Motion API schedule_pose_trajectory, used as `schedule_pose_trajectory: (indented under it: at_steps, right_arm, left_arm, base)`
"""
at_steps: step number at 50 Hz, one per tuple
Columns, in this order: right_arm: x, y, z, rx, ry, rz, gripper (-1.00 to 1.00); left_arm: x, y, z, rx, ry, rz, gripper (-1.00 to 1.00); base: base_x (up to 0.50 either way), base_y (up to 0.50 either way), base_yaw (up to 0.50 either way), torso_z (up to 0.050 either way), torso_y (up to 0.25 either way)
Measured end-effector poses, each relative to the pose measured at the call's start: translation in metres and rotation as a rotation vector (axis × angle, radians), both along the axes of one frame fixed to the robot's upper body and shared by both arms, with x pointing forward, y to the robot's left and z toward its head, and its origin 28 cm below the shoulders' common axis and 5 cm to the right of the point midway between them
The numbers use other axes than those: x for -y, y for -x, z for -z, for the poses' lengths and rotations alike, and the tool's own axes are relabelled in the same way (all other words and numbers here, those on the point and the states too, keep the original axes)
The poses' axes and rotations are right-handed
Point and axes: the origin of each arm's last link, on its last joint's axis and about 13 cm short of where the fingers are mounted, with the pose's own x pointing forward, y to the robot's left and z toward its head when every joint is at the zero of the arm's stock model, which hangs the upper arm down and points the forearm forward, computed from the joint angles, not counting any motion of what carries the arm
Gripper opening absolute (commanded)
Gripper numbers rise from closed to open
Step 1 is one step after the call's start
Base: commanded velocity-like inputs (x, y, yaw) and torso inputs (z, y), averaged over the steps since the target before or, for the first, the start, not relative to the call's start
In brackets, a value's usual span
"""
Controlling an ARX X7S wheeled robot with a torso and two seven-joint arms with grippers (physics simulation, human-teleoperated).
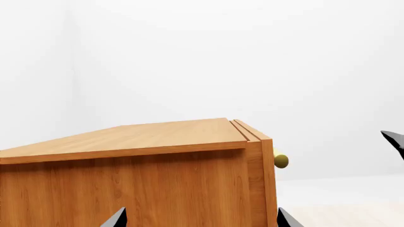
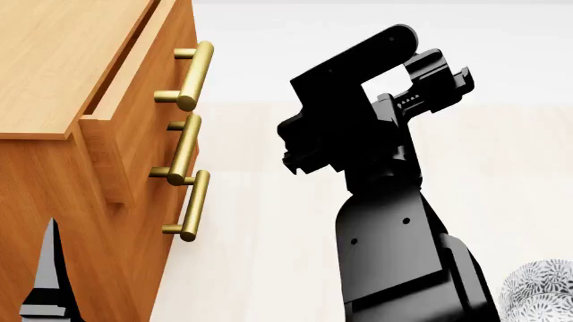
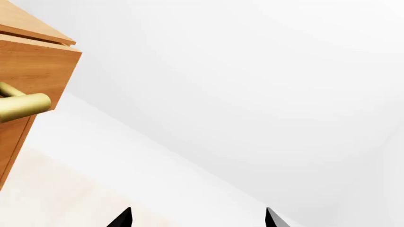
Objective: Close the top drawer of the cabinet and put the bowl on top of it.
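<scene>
**A:** Where did the cabinet (image 2: pixel 54 74) sit when you looked down from the head camera?

**B:** It filled the left side of your view, orange-brown with a flat, lighter top. The top drawer (image 2: pixel 134 127) stood slightly out from the cabinet's front, with a narrow gap behind its front panel. Its brass handle (image 2: pixel 192 74) pointed toward open floor, and the handles of the two lower drawers lined up beneath it.

**A:** And your grippers?

**B:** Your right arm (image 2: pixel 376 168) rose black in the middle of the view, beside the drawer fronts but apart from them. Your right gripper (image 3: pixel 197 218) showed two dark fingertips set wide apart, with nothing between them. Your left gripper (image 1: pixel 200 218) was likewise spread, holding nothing, its tips low against the cabinet's side wall.

**A:** The bowl?

**B:** The bowl (image 2: pixel 537 292), white with a grey leaf pattern, sat at the lower right corner of your head view, well apart from the cabinet, partly cut off by the edge.
</scene>
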Motion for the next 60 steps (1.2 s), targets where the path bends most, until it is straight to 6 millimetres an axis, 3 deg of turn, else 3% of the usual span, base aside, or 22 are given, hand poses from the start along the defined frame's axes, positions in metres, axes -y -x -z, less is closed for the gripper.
schedule_pose_trajectory:
  at_steps: [26, 44, 60]
  right_arm:
    - [-0.051, -0.062, 0.011, -0.055, 0.004, -0.111, 1.00]
    - [-0.093, -0.062, 0.027, -0.056, -0.020, -0.239, 1.00]
    - [-0.106, -0.059, 0.039, -0.064, -0.079, -0.281, 1.00]
  left_arm:
    - [-0.004, -0.005, 0.002, -0.006, -0.004, -0.016, 1.00]
    - [-0.005, -0.006, 0.003, -0.005, -0.011, -0.025, 1.00]
    - [-0.005, -0.006, 0.004, -0.008, -0.015, -0.031, 1.00]
  base:
    - [0.00, 0.00, 0.00, 0.000, 0.000]
    - [0.00, 0.00, 0.00, 0.000, 0.000]
    - [0.00, 0.00, 0.00, 0.000, 0.000]
